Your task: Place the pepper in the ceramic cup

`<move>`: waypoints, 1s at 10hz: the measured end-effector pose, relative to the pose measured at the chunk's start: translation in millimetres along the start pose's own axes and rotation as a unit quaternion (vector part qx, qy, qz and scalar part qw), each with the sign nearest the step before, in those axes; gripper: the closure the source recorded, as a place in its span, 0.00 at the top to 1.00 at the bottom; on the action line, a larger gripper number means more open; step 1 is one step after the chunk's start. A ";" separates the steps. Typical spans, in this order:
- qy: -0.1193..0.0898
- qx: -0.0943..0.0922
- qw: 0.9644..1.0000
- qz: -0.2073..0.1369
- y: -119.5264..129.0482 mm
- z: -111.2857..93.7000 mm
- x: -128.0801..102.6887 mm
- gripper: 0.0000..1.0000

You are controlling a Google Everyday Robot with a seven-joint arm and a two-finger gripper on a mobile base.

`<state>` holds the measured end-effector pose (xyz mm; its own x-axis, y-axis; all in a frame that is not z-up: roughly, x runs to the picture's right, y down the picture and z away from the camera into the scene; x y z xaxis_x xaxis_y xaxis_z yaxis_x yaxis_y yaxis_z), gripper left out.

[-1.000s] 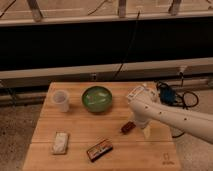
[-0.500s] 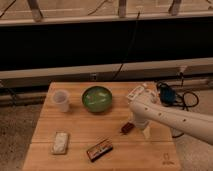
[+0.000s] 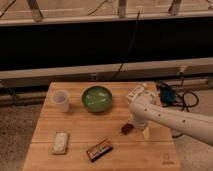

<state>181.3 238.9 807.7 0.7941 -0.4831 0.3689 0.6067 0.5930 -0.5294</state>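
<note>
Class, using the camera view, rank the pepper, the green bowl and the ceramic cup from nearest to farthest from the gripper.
The gripper hangs right of centre.
1. pepper, at its tip
2. green bowl, back centre
3. ceramic cup, back left

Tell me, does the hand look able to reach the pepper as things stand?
Probably yes. The hand hangs right beside the pepper on the wooden table, and nothing lies between them; the green bowl and dark packet sit apart.
</note>
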 end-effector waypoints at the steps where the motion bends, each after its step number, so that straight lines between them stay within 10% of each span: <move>1: -0.002 0.000 1.000 0.000 -0.1 1.0 -1.9 0.80; 10: -0.007 -0.002 1.000 0.001 2.0 6.6 -9.7 0.80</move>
<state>175.1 249.0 808.1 0.7961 -0.4724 0.3781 0.6045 0.5915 -0.5336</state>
